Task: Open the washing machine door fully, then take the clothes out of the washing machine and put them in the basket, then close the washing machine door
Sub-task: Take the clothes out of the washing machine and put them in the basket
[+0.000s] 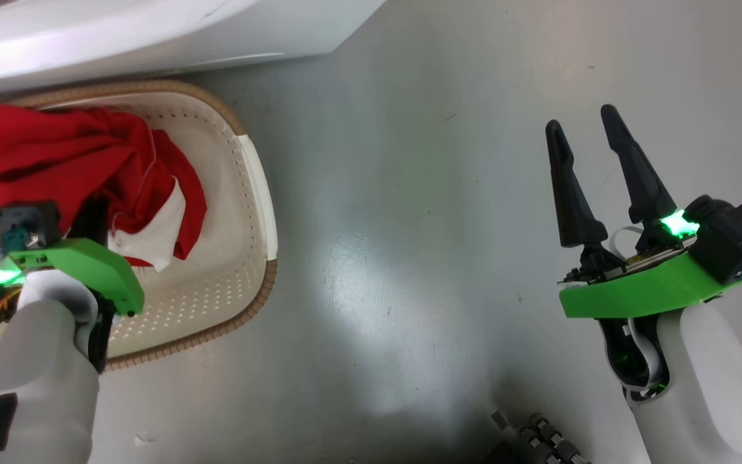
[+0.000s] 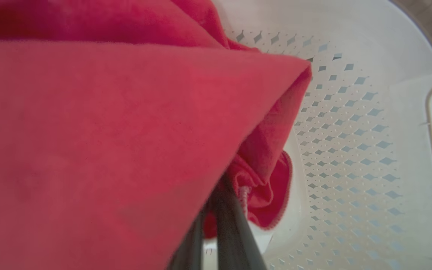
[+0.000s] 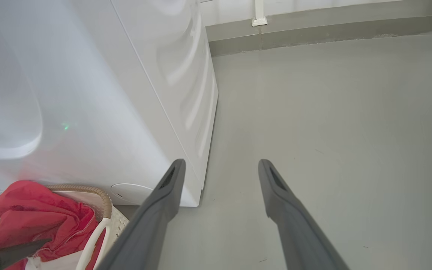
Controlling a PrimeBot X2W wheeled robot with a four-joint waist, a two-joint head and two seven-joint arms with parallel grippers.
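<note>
Evidently the unloading step is in hand: the left gripper has its two dark fingers pressed together with a fold of the clothes caught between them, and the bundle hangs over the basket at the left of the scene, just in front of the washing machine. Part of the red cloth already lies inside the basket, against its far left side. The next move seems to call for parting those jaws so the fabric drops in, then drawing the fingers clear without dragging a fold back out over the rim.

The right gripper hangs well to the right over bare floor, jaws spread wide and holding nothing.

The garments are soft, matte and crumpled, bright red with white portions and a stitched hem. The basket is stiff cream plastic, pierced with small diamond holes, with rounded corners and a brown woven-look rim. The machine is a glossy white box; the floor is smooth, grey and faintly reflective.
</note>
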